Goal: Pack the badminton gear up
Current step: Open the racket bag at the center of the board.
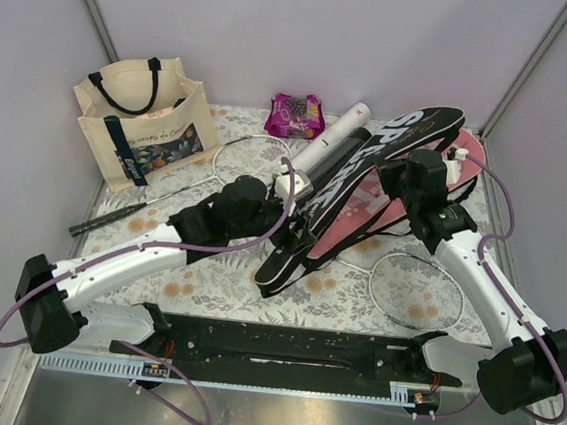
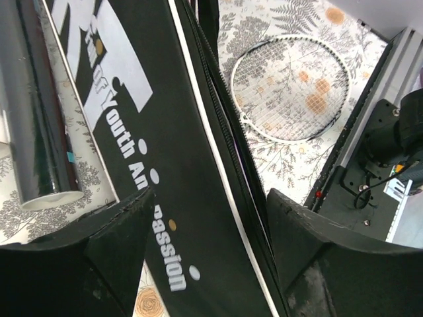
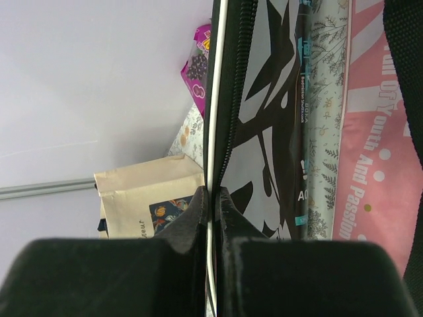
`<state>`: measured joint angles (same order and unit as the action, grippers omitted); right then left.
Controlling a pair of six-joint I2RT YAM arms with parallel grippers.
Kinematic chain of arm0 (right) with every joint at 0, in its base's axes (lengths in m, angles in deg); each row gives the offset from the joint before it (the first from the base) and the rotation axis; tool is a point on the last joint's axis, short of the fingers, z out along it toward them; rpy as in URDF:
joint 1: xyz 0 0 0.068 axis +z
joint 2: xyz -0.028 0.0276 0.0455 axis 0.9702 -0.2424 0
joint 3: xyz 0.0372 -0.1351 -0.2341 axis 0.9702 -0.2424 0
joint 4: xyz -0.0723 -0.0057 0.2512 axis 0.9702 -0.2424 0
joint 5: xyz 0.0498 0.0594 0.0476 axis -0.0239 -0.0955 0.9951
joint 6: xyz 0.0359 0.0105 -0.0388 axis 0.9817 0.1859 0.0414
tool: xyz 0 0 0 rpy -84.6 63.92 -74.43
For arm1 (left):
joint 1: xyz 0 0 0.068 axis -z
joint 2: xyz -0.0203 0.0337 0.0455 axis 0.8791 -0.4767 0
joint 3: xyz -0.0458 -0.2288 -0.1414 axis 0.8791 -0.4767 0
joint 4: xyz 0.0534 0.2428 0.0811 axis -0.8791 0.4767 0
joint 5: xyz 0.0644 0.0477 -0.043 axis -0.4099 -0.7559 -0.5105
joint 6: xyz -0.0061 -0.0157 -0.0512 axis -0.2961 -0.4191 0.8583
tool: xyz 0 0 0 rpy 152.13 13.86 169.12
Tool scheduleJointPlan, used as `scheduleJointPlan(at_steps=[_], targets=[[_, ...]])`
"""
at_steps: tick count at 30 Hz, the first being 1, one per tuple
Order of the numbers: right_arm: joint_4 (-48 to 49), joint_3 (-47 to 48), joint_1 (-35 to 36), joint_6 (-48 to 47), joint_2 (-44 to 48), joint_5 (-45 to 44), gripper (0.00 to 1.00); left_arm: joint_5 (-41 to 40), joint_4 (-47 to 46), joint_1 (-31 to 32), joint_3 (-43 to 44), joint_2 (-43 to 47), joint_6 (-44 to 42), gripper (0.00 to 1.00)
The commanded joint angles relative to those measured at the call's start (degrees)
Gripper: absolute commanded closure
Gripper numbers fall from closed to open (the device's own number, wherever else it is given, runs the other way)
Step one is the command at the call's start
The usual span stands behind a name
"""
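Note:
A black racket cover (image 1: 368, 170) with white lettering is held up slantwise across the middle, above a pink cover (image 1: 467, 152). My left gripper (image 1: 289, 205) stands open astride the black cover's (image 2: 178, 165) narrow end, fingers (image 2: 112, 251) on either side. My right gripper (image 3: 211, 195) is shut on the black cover's (image 3: 264, 119) white-piped edge, and the pink cover (image 3: 377, 152) lies beyond it. A white tube (image 1: 336, 137) lies beside the cover, with a black tube (image 2: 33, 132) along it. One racket (image 1: 253, 159) lies at the left, another racket (image 1: 417, 291) at the right.
A cream tote (image 1: 141, 124) with navy handles stands at the back left. A purple-pink snack packet (image 1: 295, 115) lies against the back wall. A black rail (image 1: 280, 348) runs along the near edge between the arm bases. Walls close in the flowered tabletop (image 1: 206, 285) on three sides.

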<state>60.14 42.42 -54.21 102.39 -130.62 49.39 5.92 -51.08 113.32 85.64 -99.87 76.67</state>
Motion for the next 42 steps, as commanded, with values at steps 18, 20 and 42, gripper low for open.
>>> scheduleJointPlan(at_steps=[18,20,42], targets=[[6.30,-2.65,0.57,1.05,1.01,-1.83,1.00,-5.34,-4.51,1.38,1.53,-4.85,-2.51,0.55],[6.30,-2.65,0.57,1.05,0.75,-1.74,1.00,-5.17,-4.60,1.38,1.35,-5.11,-2.60,0.61],[4.37,-2.04,0.56,-0.80,-0.48,-0.60,1.00,-5.17,-2.75,1.30,1.35,-2.92,-3.22,0.48]])
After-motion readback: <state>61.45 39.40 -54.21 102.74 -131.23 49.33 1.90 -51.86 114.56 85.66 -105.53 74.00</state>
